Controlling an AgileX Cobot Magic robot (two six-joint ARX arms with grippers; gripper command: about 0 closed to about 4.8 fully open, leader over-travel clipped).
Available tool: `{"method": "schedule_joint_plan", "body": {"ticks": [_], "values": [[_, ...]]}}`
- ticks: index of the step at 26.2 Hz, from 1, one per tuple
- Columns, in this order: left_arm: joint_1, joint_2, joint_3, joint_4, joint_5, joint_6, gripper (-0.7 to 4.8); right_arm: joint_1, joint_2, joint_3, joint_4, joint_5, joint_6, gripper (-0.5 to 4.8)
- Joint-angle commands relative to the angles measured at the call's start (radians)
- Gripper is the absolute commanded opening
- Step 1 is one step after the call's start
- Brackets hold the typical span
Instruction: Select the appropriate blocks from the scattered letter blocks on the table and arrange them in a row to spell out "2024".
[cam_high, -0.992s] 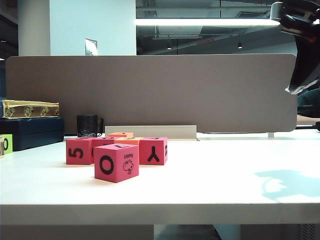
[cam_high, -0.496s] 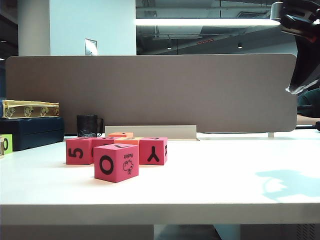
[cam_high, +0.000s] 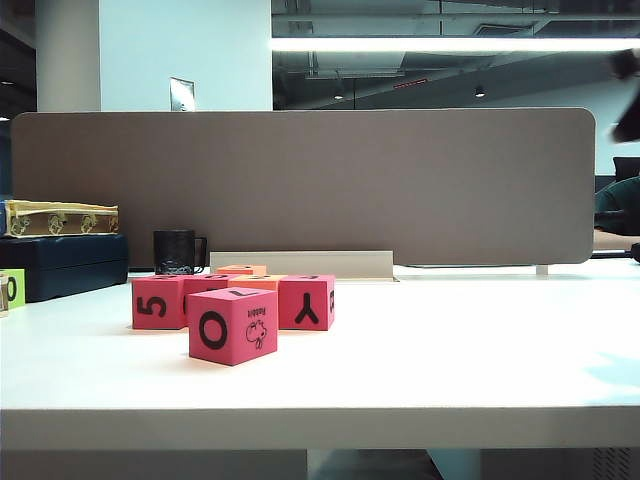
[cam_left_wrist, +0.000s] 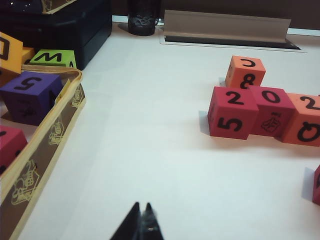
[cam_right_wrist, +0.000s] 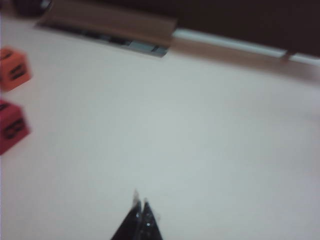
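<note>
Four letter blocks stand in a row on the white table (cam_high: 450, 340): a pink one (cam_left_wrist: 232, 112) with 2 on top and 5 on its side, a pink one (cam_left_wrist: 271, 110) with 0 on top, an orange one (cam_left_wrist: 305, 120) with 2 on top, and a pink Y block at the right end. Another orange block (cam_left_wrist: 245, 71) sits behind them. In the exterior view a pink O block (cam_high: 232, 325) stands in front, beside the pink Y block (cam_high: 306, 301). My left gripper (cam_left_wrist: 141, 206) is shut and empty, well short of the row. My right gripper (cam_right_wrist: 140, 202) is shut and empty over bare table, away from the blocks.
At the left, a dark box (cam_high: 60, 262) with a gold-patterned tray (cam_left_wrist: 50, 140) holds spare blocks, among them a purple 5 (cam_left_wrist: 27, 95) and a green W (cam_left_wrist: 50, 57). A black mug (cam_high: 178, 251) and a grey-brown partition (cam_high: 400, 180) stand behind. The right arm shows as a dark blur (cam_high: 628, 95).
The right arm has swung away towards the upper right edge of the exterior view, and its shadow on the table has slid right and faded. The blocks have not moved.
</note>
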Motion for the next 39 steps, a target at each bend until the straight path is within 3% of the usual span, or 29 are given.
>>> {"method": "schedule_joint_plan", "body": {"ticks": [1, 7, 23, 39], "values": [[0.0, 0.0, 0.002, -0.006, 0.001, 0.001, -0.06, -0.079, -0.151, -0.159, 0.192, 0.059, 0.031, -0.01], [0.0, 0.0, 0.002, -0.006, 0.001, 0.001, -0.06, -0.187, -0.412, -0.291, 0.084, 0.069, 0.054, -0.01], [0.0, 0.0, 0.002, -0.006, 0.0, 0.002, -0.06, -0.247, -0.719, -0.349, -0.313, 0.068, 0.078, -0.01], [0.0, 0.0, 0.002, -0.006, 0.001, 0.002, -0.06, -0.243, -0.718, -0.349, -0.311, 0.039, 0.103, -0.01]]}}
